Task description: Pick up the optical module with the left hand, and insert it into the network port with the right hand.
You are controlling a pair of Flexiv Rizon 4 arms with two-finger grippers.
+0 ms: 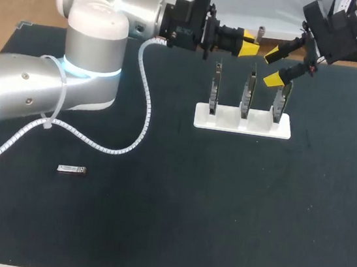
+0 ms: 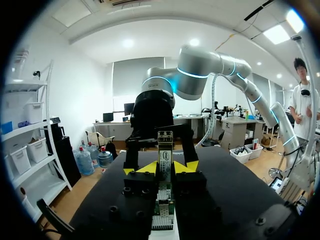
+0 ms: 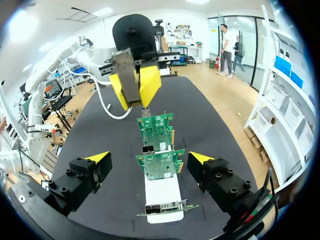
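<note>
- Fingers (image 1: 272, 53) of the right gripper (image 1: 274, 66) were spread wide above the right end of the network cards (image 1: 249, 93), near the far edge of the dark worktop (image 1: 218, 231).
- Nearer the front, toward the left edge, a spare silver module (image 1: 72, 169) lay flat.
- Right of the middle, a white holder (image 1: 226, 123) carried three cards upright.
- Farthest back, the left gripper (image 1: 248, 45) pinched the optical module (image 3: 127, 70) above the cards.

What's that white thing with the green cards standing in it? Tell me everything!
The stand is a flat white block, plastic by the look, lying on the dark table toward its far side. Three green cards stand upright in it in a row. Nothing else touches it.
</note>
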